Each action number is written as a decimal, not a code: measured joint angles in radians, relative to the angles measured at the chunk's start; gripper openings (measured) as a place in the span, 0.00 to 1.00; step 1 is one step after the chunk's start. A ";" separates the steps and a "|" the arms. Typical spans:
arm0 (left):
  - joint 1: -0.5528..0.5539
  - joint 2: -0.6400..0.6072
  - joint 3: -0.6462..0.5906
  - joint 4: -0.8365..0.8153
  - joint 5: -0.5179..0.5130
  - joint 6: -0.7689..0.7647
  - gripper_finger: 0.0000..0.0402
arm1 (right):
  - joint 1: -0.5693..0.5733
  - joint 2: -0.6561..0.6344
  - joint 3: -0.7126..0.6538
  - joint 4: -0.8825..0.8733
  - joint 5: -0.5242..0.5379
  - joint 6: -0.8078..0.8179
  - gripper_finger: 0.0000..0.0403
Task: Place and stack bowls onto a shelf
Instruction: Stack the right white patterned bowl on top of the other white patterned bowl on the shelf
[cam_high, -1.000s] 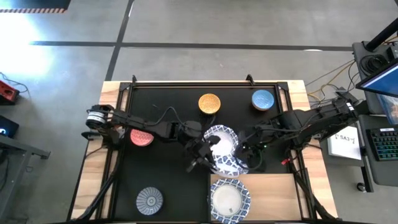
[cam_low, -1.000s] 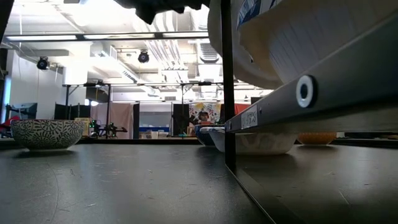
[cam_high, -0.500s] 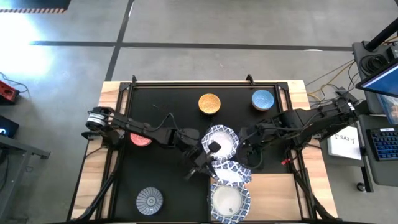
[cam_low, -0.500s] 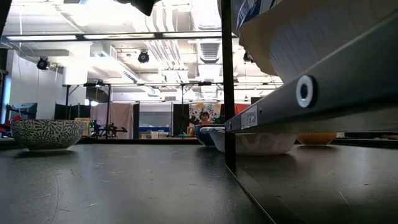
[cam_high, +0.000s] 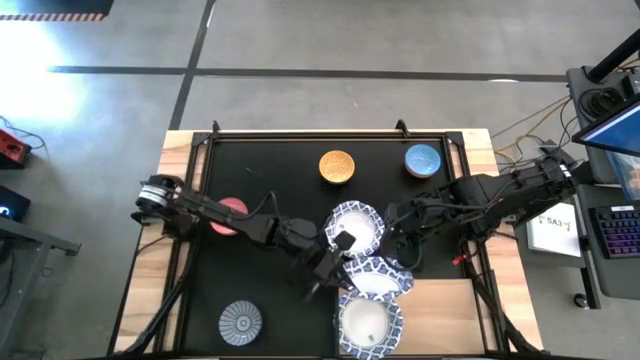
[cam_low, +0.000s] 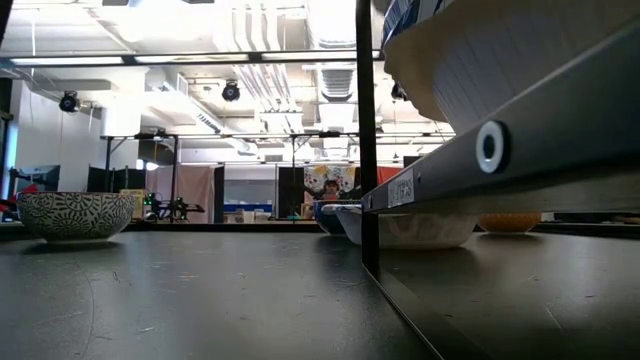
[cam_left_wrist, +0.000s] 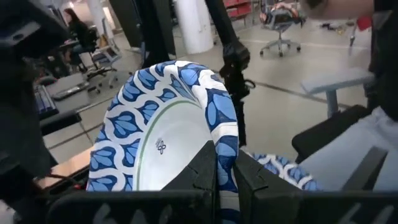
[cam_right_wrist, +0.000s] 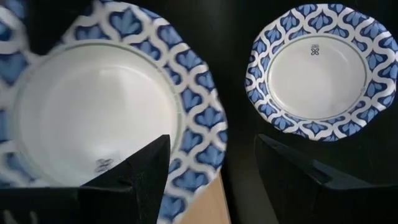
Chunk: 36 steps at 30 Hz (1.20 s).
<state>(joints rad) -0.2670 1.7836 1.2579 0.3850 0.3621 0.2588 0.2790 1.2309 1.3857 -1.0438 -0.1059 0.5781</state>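
Left end effector (cam_high: 335, 272), seen from above, is closed tight on the rim of a white bowl with a blue petal-patterned rim (cam_high: 376, 277), holding it at the near middle of the tabletop, over the far edge of the pale wooden shelf (cam_high: 450, 315). A second patterned bowl (cam_high: 368, 322) sits on that shelf just in front of it, and a third patterned bowl (cam_high: 358, 226) lies on the black mat (cam_high: 260, 160) just behind. The right end effector (cam_high: 397, 236) hovers beside that third bowl with its fingers spread wide and nothing between them. Smaller round bowls are scattered on the mat: an orange-yellow bowl (cam_high: 337, 167) and a blue bowl (cam_high: 423, 160) at the far side, a pink-red bowl (cam_high: 229, 214) partly hidden under the left arm, and a grey-striped bowl (cam_high: 240, 322) near the front left. The mat is matte black, framed in metal, on a light wood tabletop. From table height, a grey patterned bowl (cam_low: 75, 214) stands at the left, the metal frame (cam_low: 366, 130) cuts upright through the middle, and a workshop room with ceiling lights lies beyond. The left wrist view shows the two dark fingers pinching the glossy scalloped rim of the held bowl (cam_left_wrist: 168, 143), which is tilted. The right wrist view looks down between open fingers at two patterned bowls, one (cam_right_wrist: 99, 99) over the shelf edge and one (cam_right_wrist: 317, 71) on the mat.
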 joint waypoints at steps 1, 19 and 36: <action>-0.005 0.000 0.006 -0.004 0.000 -0.009 0.00 | 0.000 0.001 0.000 0.002 0.000 0.000 0.55; -0.085 0.094 0.065 -0.057 -0.145 -0.061 0.00 | 0.000 0.002 0.000 0.005 0.001 -0.012 0.55; -0.140 0.246 0.337 -0.359 -0.204 0.006 0.00 | 0.000 0.002 0.000 0.006 0.001 -0.010 0.55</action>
<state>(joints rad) -0.4066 2.0300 1.5951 0.0257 0.1584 0.2644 0.2790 1.2331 1.3857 -1.0374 -0.1051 0.5686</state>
